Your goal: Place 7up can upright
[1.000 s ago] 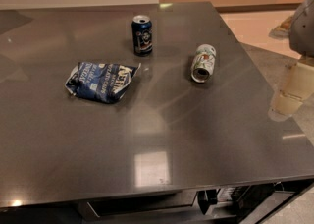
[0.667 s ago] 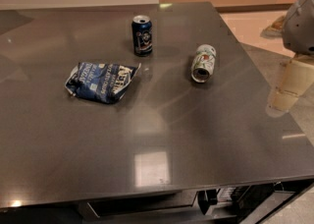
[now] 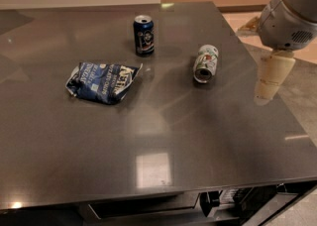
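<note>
Gripper [image 3: 265, 93]: I see it at the right of the view, pale and pointing downward, by the right edge of the table [image 3: 198, 136]. It holds nothing.
Gripper opening: I cannot tell from here whether it is spread or closed.
Arm [image 3: 290, 17]: the grey, rounded housing sits right above the gripper, coming in from the upper right corner.
7up can [image 3: 205, 63]: it lies on its side on the table, to the view's left of the gripper and apart from it. Its silver end faces me and the other end points toward the far edge. I make out green and red marks on its pale side.
Dark blue can [image 3: 143, 34]: it stands upright, farther from the gripper than the 7up can, to the left and toward the back of the table.
Chip bag [image 3: 103, 82]: blue and crumpled, it lies flat, farthest left of the gripper, in front of the dark blue can and well apart from the 7up can.
Contact: I see the gripper touching none of the three items.
</note>
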